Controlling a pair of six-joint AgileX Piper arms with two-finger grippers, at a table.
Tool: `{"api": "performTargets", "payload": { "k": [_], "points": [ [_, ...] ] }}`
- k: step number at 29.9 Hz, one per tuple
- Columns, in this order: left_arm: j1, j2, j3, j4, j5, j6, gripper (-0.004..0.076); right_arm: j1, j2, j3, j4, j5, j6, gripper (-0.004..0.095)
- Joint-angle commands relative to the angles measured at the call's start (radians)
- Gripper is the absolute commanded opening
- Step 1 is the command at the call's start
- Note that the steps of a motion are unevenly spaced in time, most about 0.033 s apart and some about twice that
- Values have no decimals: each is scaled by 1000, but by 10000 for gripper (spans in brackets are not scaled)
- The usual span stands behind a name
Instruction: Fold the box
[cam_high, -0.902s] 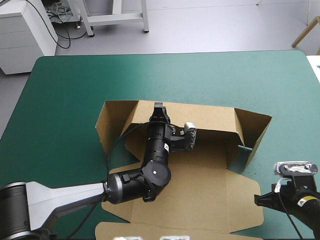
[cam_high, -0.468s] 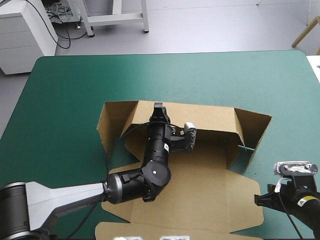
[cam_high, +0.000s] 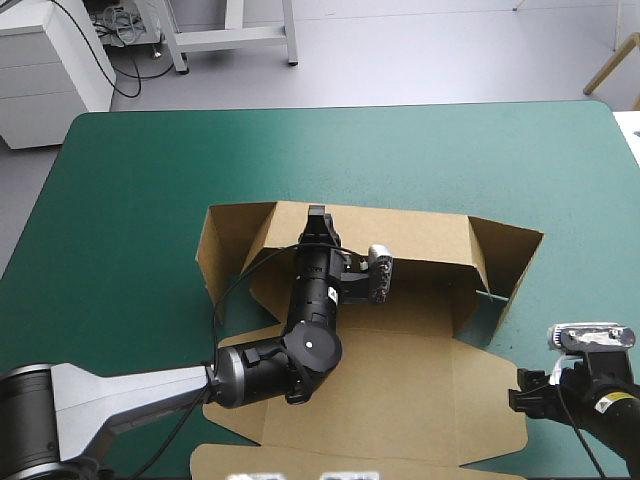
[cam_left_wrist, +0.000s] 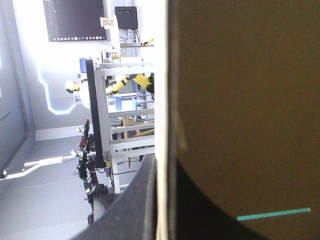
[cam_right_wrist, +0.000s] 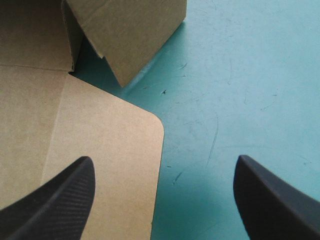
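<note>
**Box wall pinched at mid-table; right gripper spread beside the flat panel**

The brown box lay across the middle and near part of the table, its flat near panel reaching the near edge. The far wall stood raised, with an end flap angled out at each side. The left gripper sat on the top edge of that wall, left of its middle. The right gripper hung just beside the panel's right edge, apart from the board.

The teal-green cover showed bare over the far half of the table and down both sides.

The left wrist view showed the pinch. That gripper's fingers were pressed almost together, the board's pale cut edge ran up between them, and the brown face lay dark along one side.

Only the right wrist view showed the other gripper's fingers spread wide. One was over the flat panel and the other over the cover. Fine scratches marked the cover there, and the right end flap's lower corner stood just ahead.
</note>
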Motion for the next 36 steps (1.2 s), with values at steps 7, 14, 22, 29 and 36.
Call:
{"api": "performTargets", "payload": {
  "k": [7, 14, 22, 29, 36],
  "points": [
    [-4, -43, -18, 29, 35, -14, -10, 2, 16, -118, 109, -31, -7, 632],
    [-4, -43, -18, 33, 33, -14, -10, 2, 234, -417, 109, 33, -4, 605],
    [-4, -43, -18, 31, 33, -14, -10, 2, 547, -757, 107, 27, -11, 603],
    [-4, -43, -18, 31, 33, -14, -10, 2, 803, -926, 127, 24, -4, 603],
    [-4, -43, -18, 31, 33, -18, -10, 2, 950, -932, 155, 38, 1, 600]
  ]
}}
